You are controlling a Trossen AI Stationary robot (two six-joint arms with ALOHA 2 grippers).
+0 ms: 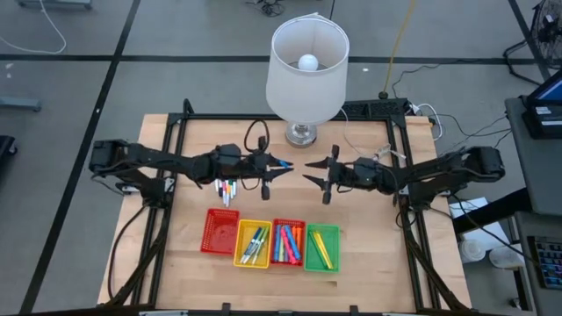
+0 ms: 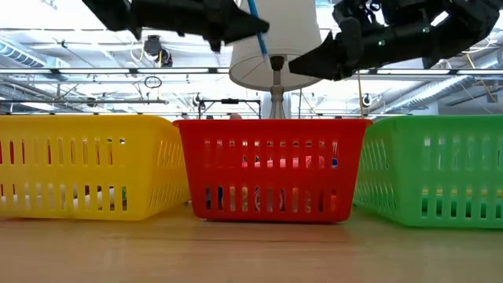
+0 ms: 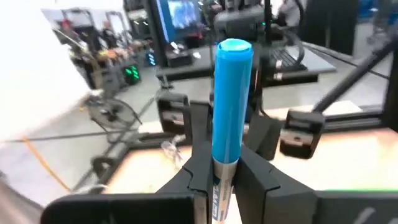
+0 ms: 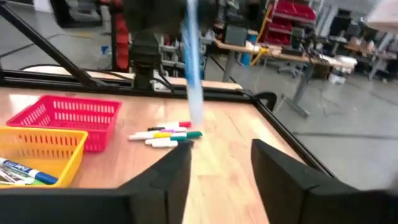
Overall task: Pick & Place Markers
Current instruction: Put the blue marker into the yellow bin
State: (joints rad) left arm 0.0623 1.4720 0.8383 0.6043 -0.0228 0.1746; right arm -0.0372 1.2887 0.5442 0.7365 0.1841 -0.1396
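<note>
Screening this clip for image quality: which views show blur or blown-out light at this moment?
Low view: the ceiling behind is blown out, so both arms read as silhouettes above the red basket. Left wrist view: the blue marker in the left end effector is fairly sharp, the room behind soft, with a white wash along one edge. Right wrist view: that marker is smeared; the right end effector stands open.

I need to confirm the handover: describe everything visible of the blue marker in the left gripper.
The blue marker is a thin stick with a bright blue cap and a pale grey barrel bearing print, apparently plastic. The left gripper is shut on its barrel, the dark fingers pinching both sides, cap end poking out beyond them. It hangs in the air above the table, between the two arms, near the lamp. The right gripper stands open, apart from it.
</note>
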